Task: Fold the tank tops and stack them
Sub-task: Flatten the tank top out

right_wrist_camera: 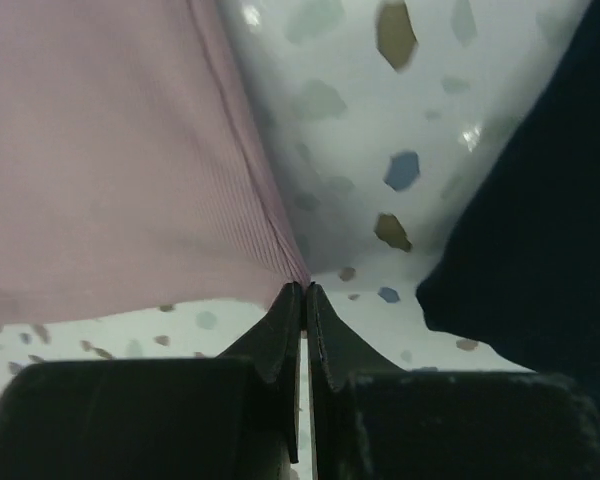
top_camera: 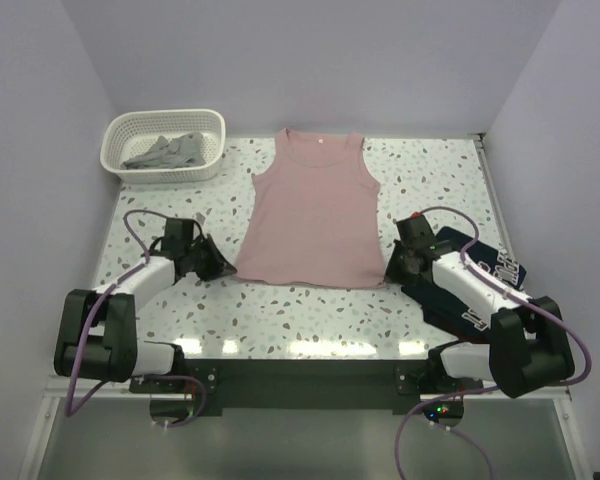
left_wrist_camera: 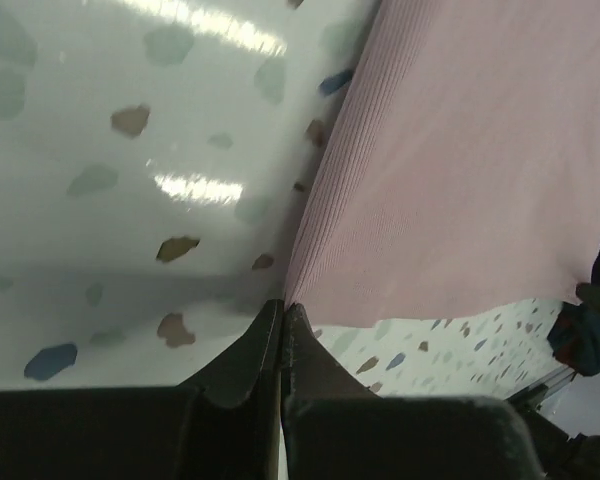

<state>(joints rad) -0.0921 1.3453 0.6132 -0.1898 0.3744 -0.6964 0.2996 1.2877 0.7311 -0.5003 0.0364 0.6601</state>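
A: Hunting for the navy tank top (top_camera: 510,268): where is it?
B: Partly hidden under the right arm (top_camera: 470,290), lettering unreadable.
A: And the pink tank top (top_camera: 313,215)?
B: Flat on the tabletop (top_camera: 420,170), centre. The left tool (left_wrist_camera: 282,312) and right tool (right_wrist_camera: 304,295) are each pinched shut on a near hem corner.
A: And the grey tank top (top_camera: 165,152)?
B: Crumpled in the white basket (top_camera: 170,172), far left.
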